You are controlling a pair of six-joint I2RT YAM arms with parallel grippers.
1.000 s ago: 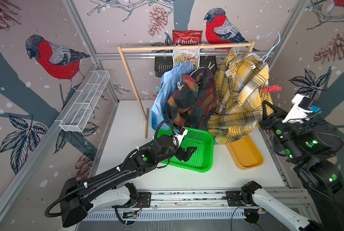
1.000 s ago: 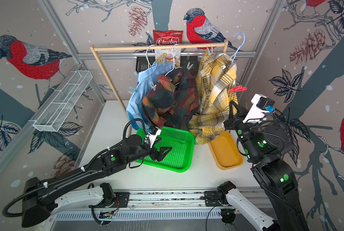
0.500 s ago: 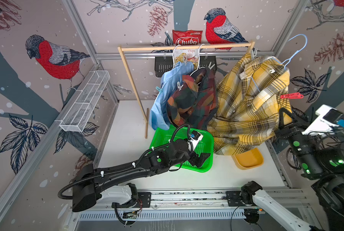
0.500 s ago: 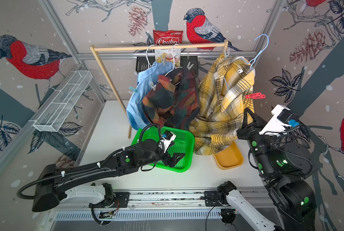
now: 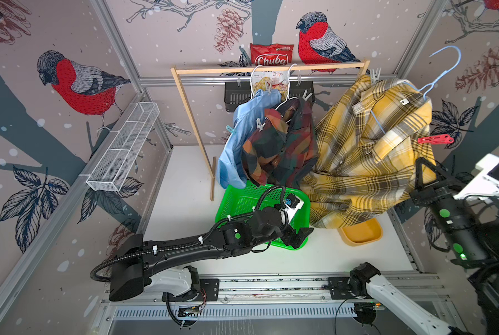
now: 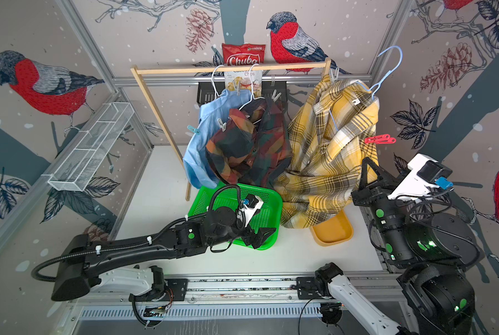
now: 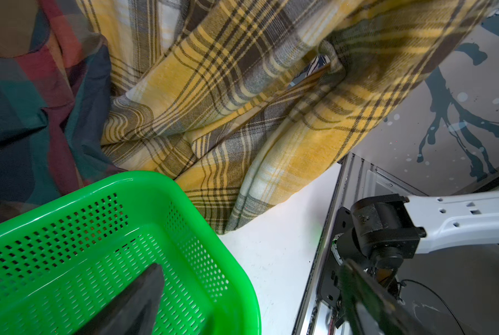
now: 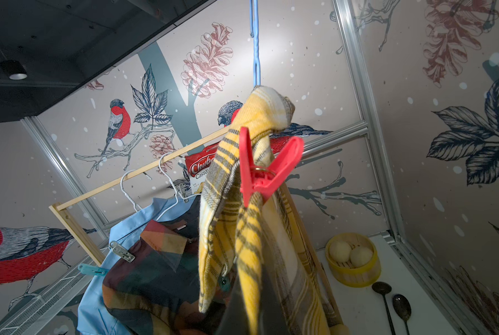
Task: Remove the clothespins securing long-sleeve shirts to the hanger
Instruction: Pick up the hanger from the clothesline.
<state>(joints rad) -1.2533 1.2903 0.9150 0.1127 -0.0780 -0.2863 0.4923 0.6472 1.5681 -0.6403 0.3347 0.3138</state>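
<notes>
Three long-sleeve shirts hang by the wooden rod: light blue, dark plaid and yellow plaid. My right gripper is shut on the yellow shirt's edge and holds it out to the right, just below the red clothespin. The shirt's blue hanger is off the rod. A teal clothespin and a grey one sit on the other shirts. Well above the green basket's front right corner, my left gripper is open and holds nothing.
The green basket lies under the shirts, and a yellow tray is half covered by the yellow shirt. A white wire basket hangs on the left wall. A bamboo steamer and spoons stand behind the rack.
My right gripper has pulled the yellow shirt and its blue hanger further right and up. My left gripper has swept right across the green basket to its front right corner.
</notes>
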